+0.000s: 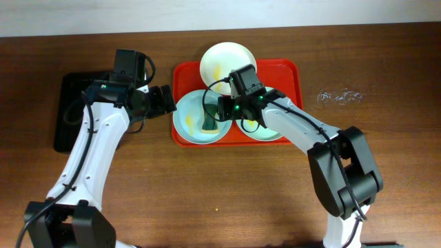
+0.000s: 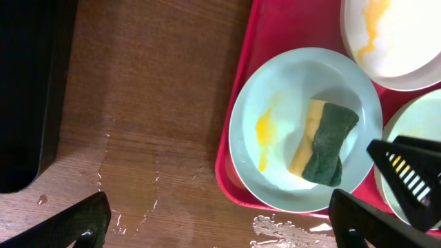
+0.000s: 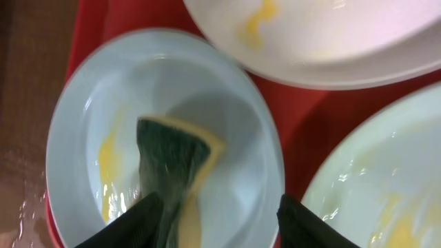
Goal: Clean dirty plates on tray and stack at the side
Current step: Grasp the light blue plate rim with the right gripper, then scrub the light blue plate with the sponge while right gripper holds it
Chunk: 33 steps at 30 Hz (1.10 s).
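The red-orange tray point(image 1: 293, 72) holds three plates. A white plate point(image 1: 224, 60) with a yellow smear sits at the back. A mint-green plate point(image 1: 189, 120) at the front left has a yellow smear and a green-and-yellow sponge point(image 1: 209, 124) lying in it. The second mint plate point(image 1: 265, 131) is mostly hidden under my right arm. My right gripper point(image 3: 220, 224) is open just above the left mint plate point(image 3: 165, 89), beside the sponge point(image 3: 172, 158). My left gripper point(image 2: 220, 224) is open and empty over the table by the tray's left edge point(image 2: 255, 62).
A smaller black tray point(image 1: 72, 114) lies at the left. Water drops point(image 1: 339, 96) sit on the wooden table right of the red tray. A wet smear point(image 2: 289, 231) lies just in front of the tray.
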Motion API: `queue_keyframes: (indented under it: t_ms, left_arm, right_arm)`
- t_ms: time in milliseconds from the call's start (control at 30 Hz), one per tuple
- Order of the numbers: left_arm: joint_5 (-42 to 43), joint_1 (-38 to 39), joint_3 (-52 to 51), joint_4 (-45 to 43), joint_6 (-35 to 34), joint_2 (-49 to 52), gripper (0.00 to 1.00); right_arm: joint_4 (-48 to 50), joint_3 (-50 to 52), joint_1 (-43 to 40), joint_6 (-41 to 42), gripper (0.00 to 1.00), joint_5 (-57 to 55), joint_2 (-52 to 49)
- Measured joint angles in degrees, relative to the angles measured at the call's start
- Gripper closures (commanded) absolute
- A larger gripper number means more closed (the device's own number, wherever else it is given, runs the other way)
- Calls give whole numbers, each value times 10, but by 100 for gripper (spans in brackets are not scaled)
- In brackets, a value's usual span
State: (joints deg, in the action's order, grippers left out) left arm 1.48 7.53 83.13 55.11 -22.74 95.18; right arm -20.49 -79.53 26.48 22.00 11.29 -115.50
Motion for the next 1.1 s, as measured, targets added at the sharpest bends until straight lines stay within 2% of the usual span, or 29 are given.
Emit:
queue_keyframes:
  t_ms: [300, 333, 400, 433, 467, 567, 600, 700, 833, 967, 1000, 1033, 1067, 1100]
  left_arm:
    - [0, 0, 0, 0, 0, 0, 1]
    - [0, 0, 0, 0, 0, 0, 0]
    - [0, 0, 0, 0, 0, 0, 10]
    - [1, 0, 0, 0, 4, 0, 14]
    - [8, 2, 0, -1, 13, 0, 29]
    - [37, 22, 0, -5, 48, 0, 41]
    - [40, 31, 0, -12, 50, 1, 40]
    - [63, 64, 0, -55, 54, 38, 34]
    - [93, 98, 0, -94, 59, 139, 30]
    - [93, 97, 0, -124, 59, 161, 30]
    - [95, 97, 0, -127, 59, 169, 30]
    - [97, 98, 0, -129, 59, 179, 37]
    - [97, 99, 0, -132, 59, 190, 36]
    - [99, 101, 0, -142, 61, 197, 36]
  right_arm:
    - [27, -1, 0, -4, 41, -23, -46]
    - [24, -1, 0, -4, 46, -23, -46]
    - [17, -1, -1, -5, 76, -23, -46]
    - [12, -1, -1, -5, 85, -25, -46]
    - [3, -1, -1, -7, 89, -27, -46]
    - [-63, -23, -3, -8, 89, -31, -47]
    - [-115, -43, -3, -7, 89, -29, -48]
    - [-139, -62, -4, -8, 89, -9, -48]
    - [-139, -62, -6, -8, 72, 7, -48]
    - [-129, -62, -5, -8, 70, 6, -48]
    - [-123, -63, -5, -8, 72, 6, -52]
    - [-122, -64, -5, -8, 86, 6, -61]
    - [-121, -64, -6, -8, 90, 5, -69]
    - [-121, -64, -6, -7, 90, 4, -73]
